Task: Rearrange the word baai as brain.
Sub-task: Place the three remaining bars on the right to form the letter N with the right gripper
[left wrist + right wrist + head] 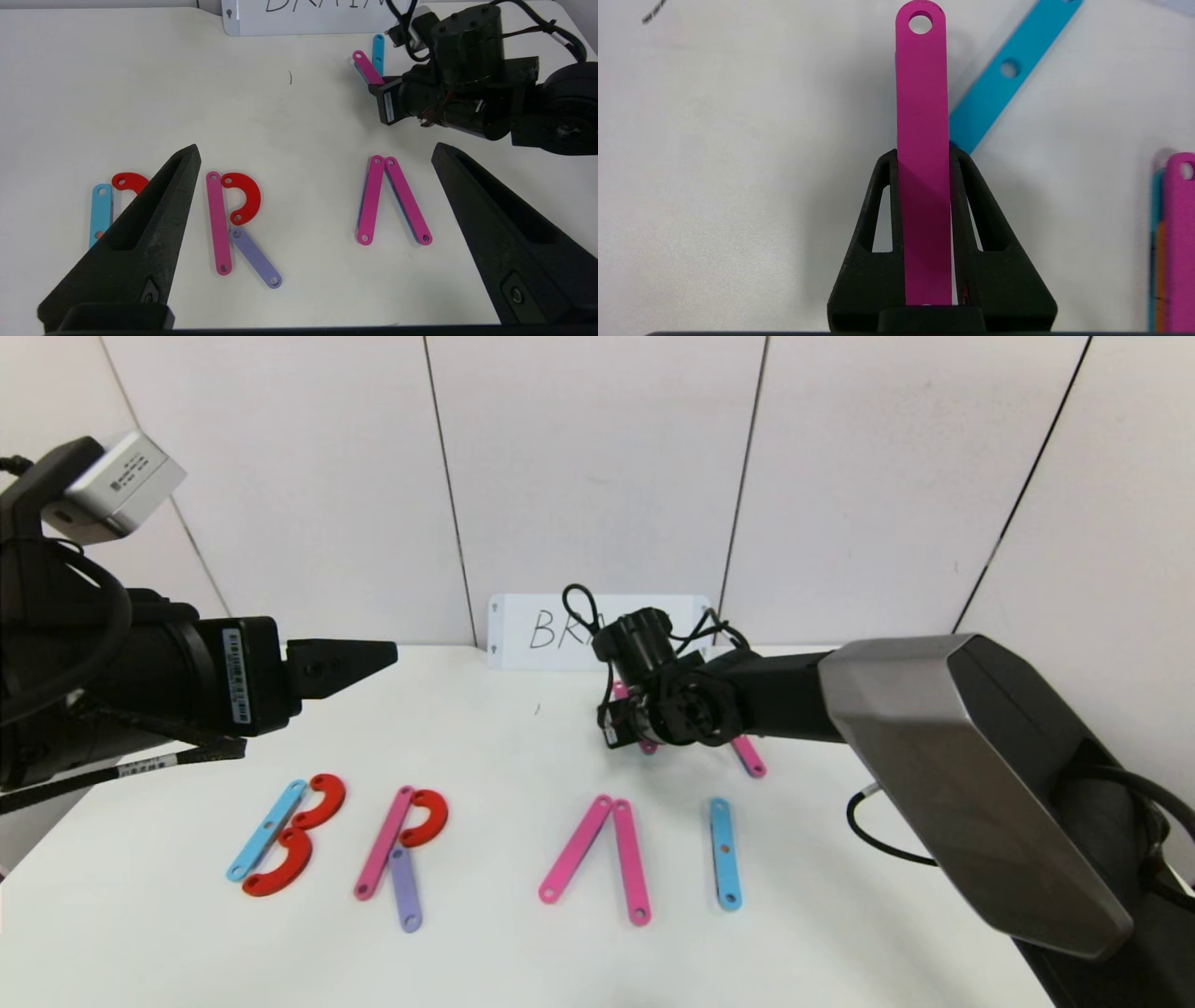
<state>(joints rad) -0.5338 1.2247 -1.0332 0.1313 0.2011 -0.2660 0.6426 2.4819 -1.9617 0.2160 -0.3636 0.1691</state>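
Note:
The plastic letters of the word lie in a row near the table's front: a B (283,835) of a blue strip and two red curves, an R (403,851) of pink strip, red curve and purple strip, two pink strips (602,857) forming a peak, and one blue strip (724,852). My right gripper (923,156) is at the back of the table, shut on a pink strip (923,93) that lies lengthwise between its fingers. A blue strip (1008,70) lies beside it. My left gripper (315,156) hangs open high above the table's left side, holding nothing.
A white handwritten card (551,630) leans on the wall at the back, partly hidden by the right arm. Another pink strip (749,758) lies just right of the right gripper. The right arm's cable (878,840) loops over the table's right side.

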